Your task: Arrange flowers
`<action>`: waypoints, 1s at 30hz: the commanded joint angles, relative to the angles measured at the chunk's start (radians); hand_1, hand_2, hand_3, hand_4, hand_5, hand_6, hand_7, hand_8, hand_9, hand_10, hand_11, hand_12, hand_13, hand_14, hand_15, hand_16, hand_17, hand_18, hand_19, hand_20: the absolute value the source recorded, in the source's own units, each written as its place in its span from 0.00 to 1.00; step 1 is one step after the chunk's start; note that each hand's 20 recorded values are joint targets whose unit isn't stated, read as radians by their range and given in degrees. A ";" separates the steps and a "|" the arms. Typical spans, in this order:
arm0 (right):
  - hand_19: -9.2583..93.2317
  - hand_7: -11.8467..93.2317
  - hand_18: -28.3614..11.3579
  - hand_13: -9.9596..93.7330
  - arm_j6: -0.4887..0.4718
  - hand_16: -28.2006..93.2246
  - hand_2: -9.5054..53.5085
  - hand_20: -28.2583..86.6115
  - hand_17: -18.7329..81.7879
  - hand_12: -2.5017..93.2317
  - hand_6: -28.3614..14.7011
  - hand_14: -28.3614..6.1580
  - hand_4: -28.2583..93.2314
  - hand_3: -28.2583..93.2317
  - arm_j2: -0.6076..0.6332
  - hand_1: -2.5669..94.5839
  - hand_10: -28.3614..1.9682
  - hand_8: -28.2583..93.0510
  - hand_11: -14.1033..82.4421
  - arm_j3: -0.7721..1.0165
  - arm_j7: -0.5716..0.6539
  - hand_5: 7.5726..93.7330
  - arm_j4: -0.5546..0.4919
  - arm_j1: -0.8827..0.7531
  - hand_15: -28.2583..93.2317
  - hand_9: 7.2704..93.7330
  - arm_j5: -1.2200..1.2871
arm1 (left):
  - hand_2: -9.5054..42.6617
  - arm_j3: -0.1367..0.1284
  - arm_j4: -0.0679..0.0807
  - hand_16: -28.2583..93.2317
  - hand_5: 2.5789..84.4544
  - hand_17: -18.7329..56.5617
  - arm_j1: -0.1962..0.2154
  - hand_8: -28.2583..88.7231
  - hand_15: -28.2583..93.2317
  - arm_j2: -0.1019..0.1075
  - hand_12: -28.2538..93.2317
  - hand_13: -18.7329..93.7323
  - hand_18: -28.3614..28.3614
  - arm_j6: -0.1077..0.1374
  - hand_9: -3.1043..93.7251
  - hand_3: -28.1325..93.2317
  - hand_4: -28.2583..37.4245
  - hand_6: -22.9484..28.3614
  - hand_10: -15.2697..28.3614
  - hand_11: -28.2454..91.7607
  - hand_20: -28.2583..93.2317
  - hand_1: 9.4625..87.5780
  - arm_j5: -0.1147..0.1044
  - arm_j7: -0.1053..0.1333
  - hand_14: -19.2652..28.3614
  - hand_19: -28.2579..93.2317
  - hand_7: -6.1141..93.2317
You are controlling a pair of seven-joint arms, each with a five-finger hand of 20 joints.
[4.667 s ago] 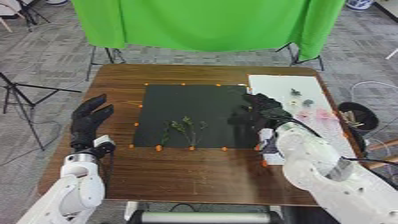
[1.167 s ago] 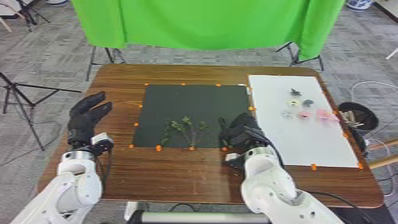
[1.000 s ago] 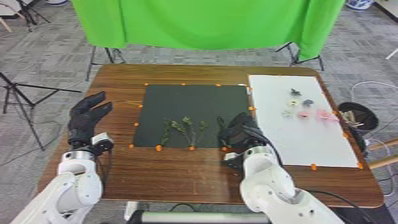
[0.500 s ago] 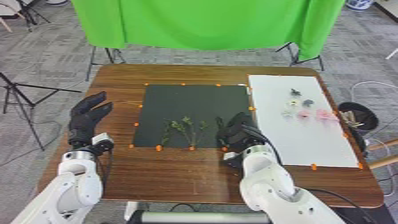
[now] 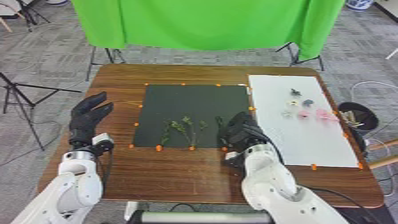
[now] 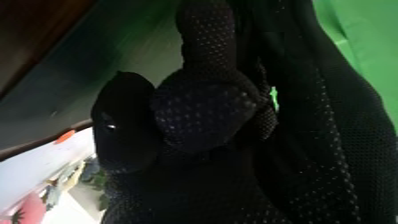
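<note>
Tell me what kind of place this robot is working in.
Probably a robotics lab or test room: a green backdrop hangs behind the table, a black tripod stands at the left, and the floor is grey carpet tile.

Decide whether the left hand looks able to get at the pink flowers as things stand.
Probably not easily: the left hand is off the left edge of the black sheet, while the pink flowers lie on the white sheet, past the right hand. Distance and that hand seem in the way.
</note>
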 commanded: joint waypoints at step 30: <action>0.96 0.35 0.55 1.00 0.068 0.39 0.00 0.55 0.92 0.24 0.55 0.78 0.18 0.76 0.074 0.41 0.53 0.16 0.52 0.076 -0.055 0.78 -0.072 0.028 0.72 0.99 0.022 | 0.10 0.003 0.001 0.22 0.57 0.51 -0.002 0.13 0.48 -0.008 0.34 0.52 0.72 -0.008 0.41 0.81 0.37 0.44 0.58 0.46 0.47 0.59 0.006 -0.005 0.69 0.41 0.37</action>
